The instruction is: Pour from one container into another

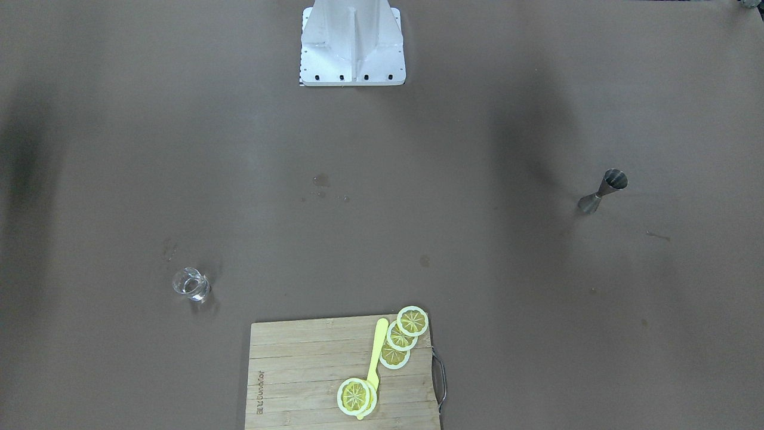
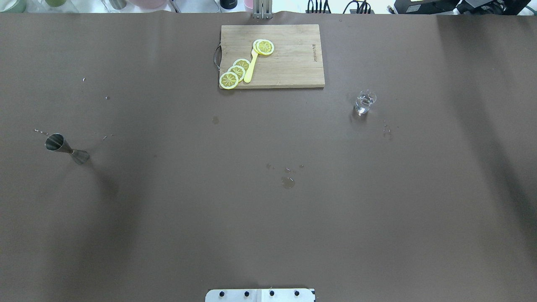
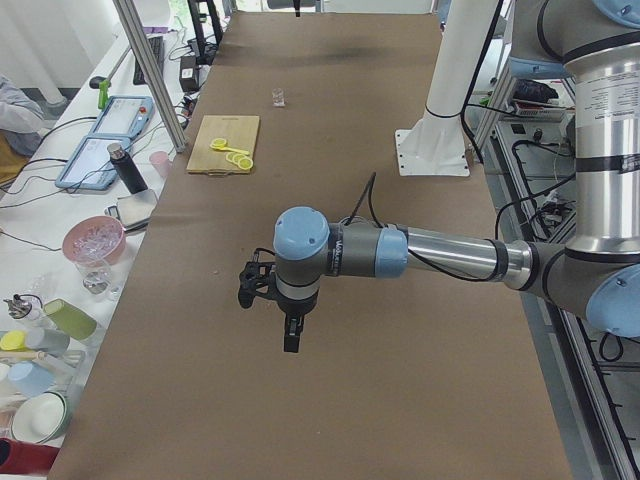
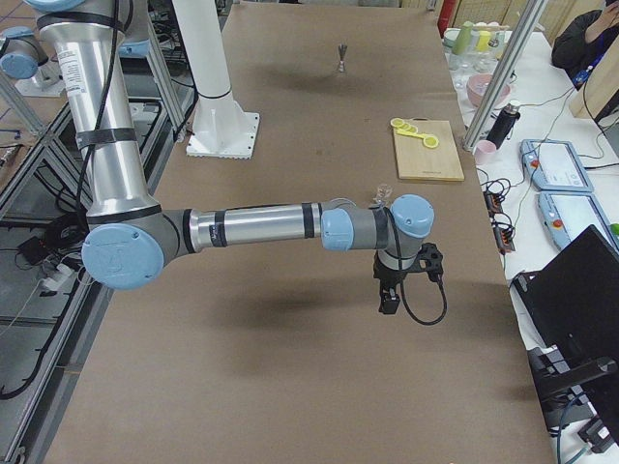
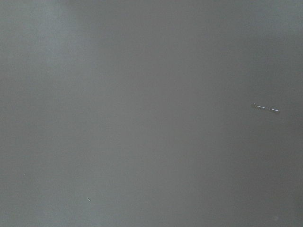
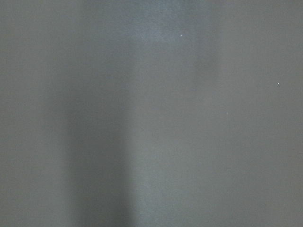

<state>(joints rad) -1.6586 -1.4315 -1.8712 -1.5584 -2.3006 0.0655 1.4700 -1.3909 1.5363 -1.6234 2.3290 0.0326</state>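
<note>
1. Nearest us, in the left-end view, hangs the left gripper (image 3: 290, 338), pointing down over the bare table (image 2: 268, 235). We cannot tell whether its fingers are spread or pressed together.
2. In the right-end view the right gripper (image 4: 389, 302) hangs the same way, and we cannot tell its state either. Both wrist cameras show only table covering.
3. In the overhead view the glass cup (image 2: 365, 102) stands upright at about 1 o'clock from the robot's base, near the cutting board (image 2: 289, 63) and untouched.
4. The steel jigger (image 2: 66, 149) stands upright at about 10 o'clock from the base. The cup is well apart from it, at roughly 3 o'clock.
5. We judge the right arm the nearer to the cup. In the right-end view the cup shows just past that wrist, at 12 o'clock from the gripper.
6. The coming move, as we read it, is to reach for the cup with its axis kept vertical. The cup then has to cross the table toward 9 o'clock to reach the jigger.
</note>
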